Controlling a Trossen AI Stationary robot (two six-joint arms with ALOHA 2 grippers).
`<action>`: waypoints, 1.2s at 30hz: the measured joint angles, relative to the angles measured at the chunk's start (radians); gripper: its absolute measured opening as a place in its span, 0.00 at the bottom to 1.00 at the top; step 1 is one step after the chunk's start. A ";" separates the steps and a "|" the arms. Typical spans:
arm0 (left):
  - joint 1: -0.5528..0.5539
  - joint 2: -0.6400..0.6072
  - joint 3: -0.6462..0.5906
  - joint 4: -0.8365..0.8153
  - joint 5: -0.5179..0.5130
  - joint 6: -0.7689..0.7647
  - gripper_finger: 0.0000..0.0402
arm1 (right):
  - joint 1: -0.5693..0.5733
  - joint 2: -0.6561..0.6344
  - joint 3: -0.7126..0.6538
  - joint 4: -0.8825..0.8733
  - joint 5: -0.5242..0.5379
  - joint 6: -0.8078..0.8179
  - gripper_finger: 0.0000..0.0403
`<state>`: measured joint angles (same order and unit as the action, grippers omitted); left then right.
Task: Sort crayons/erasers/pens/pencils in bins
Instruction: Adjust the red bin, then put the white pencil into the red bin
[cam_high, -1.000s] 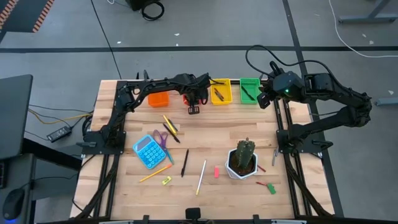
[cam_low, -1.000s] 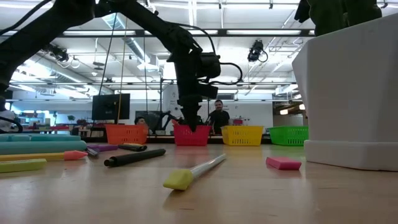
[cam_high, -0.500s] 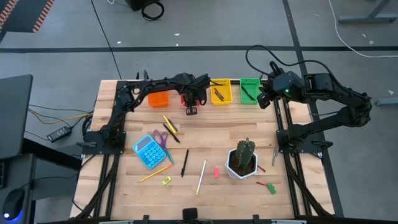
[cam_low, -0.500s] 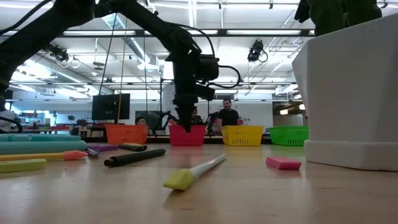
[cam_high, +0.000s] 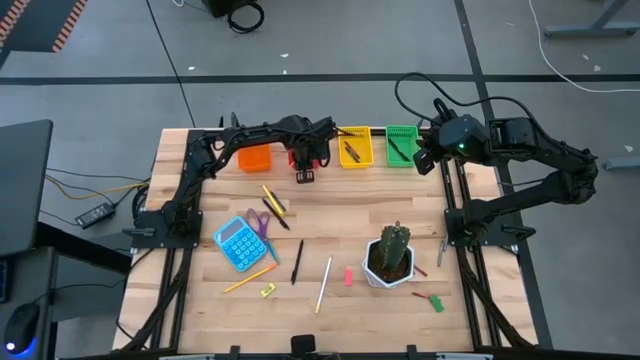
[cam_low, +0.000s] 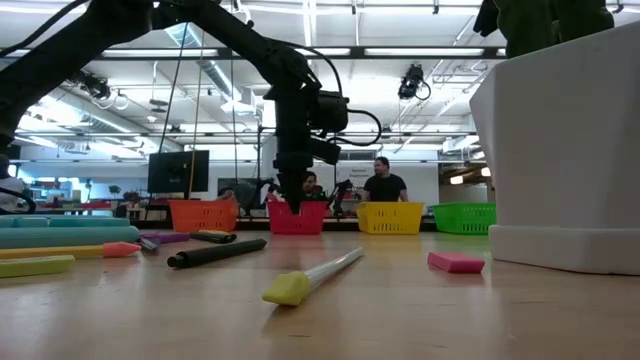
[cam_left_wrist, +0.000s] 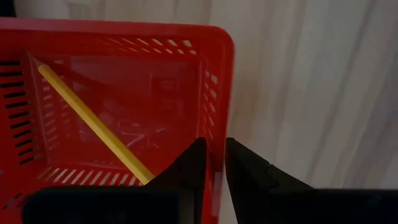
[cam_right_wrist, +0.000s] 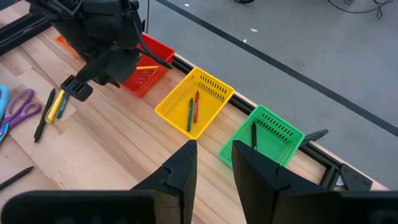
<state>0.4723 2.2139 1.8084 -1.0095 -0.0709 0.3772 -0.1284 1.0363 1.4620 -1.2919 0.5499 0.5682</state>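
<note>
Wooden table on a grey shop floor, four bins lined up along its upper edge in the high view: orange bin, red bin mostly under the left arm, yellow bin, green bin. Left end effector sits right at the red bin's rim, fingers a narrow gap apart, nothing pinched between them. A yellow pencil lies diagonally inside the red bin, so this looks like a release spot for pencils. Right end effector parked at upper right beyond the green bin, fingers spread, empty; probably waiting clear of the left arm. Yellow bin holds crayons, green bin a dark pen. Left to sort, mid and lower frame in the high view: pens, a pale pencil, pink eraser, near the blue calculator, scissors and cactus pot. Task partly done.
</note>
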 joint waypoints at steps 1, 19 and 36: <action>-0.004 -0.002 0.000 -0.007 0.000 0.000 0.16 | 0.000 0.000 0.000 0.000 0.000 0.000 0.27; -0.027 -0.132 0.000 -0.095 -0.014 -0.237 0.17 | 0.000 0.000 0.000 0.000 -0.013 -0.004 0.27; -0.330 -0.278 0.000 -0.091 0.120 -0.878 0.15 | 0.001 0.000 0.000 -0.036 -0.135 0.034 0.27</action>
<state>0.1423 1.9361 1.8088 -1.1005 0.0494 -0.5003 -0.1276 1.0363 1.4620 -1.3280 0.4147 0.6018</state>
